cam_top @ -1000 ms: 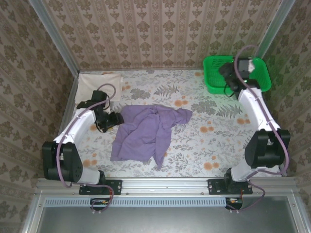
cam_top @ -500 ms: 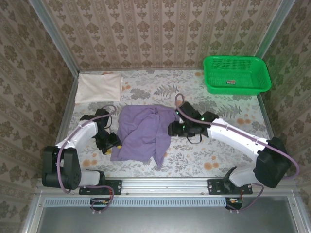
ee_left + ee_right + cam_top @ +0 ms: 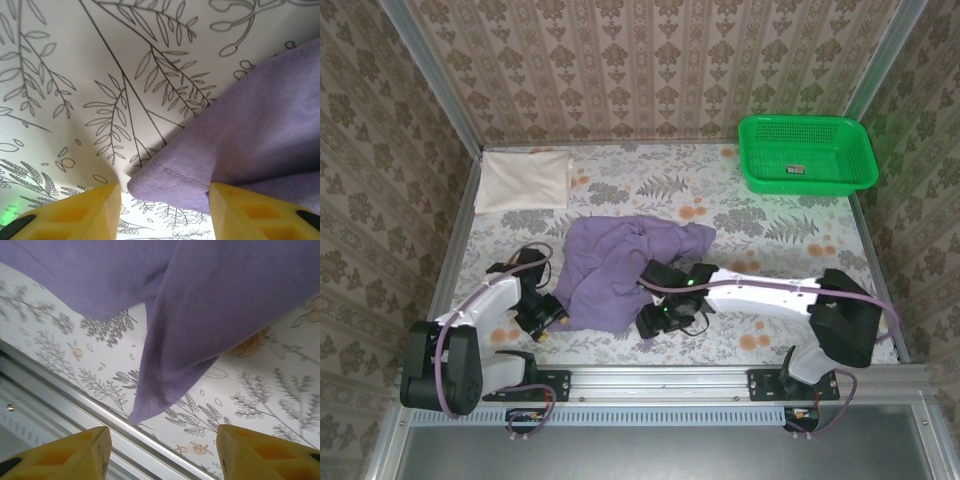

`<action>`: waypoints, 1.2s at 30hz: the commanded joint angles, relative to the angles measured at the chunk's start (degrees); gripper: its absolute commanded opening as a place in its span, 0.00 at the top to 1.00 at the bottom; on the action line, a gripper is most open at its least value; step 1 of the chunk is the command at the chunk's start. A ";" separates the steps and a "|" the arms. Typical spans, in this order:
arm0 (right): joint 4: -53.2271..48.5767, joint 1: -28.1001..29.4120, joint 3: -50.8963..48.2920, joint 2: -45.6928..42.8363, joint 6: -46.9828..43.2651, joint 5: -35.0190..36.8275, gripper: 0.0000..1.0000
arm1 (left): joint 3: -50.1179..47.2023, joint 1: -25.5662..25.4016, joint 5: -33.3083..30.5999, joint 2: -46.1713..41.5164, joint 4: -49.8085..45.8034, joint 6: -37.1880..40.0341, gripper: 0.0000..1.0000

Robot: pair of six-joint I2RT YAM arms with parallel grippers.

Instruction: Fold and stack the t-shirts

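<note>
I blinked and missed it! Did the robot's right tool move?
Yes. The right tool left the green basket at the far corner and now sits at the near edge of the purple t-shirt.

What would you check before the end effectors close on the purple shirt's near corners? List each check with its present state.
1. Is the left end effector open, with a corner of the purple shirt between its fingers: ok.
2. Is the right end effector open, with the shirt's tip ahead of its gap: ok.
3. Purple shirt lying flat: not ok, it is crumpled.
4. Cream shirt away from the work, at the far left: ok.
5. Basket apart from both arms: ok.
6. Fingers low enough to catch cloth: left ok, right not ok, it is still too high.
</note>
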 commanded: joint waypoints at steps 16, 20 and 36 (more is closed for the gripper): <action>-4.25 -0.28 6.25 12.38 1.81 2.10 0.93 | -1.00 1.73 -1.01 4.53 14.30 2.49 1.00; -2.41 -6.11 2.69 3.52 2.36 2.02 1.00 | 5.77 1.71 2.75 4.29 14.14 7.33 1.00; -3.48 -45.54 31.60 -18.80 -11.06 -1.80 1.00 | 55.68 0.83 0.99 4.15 23.77 17.17 1.00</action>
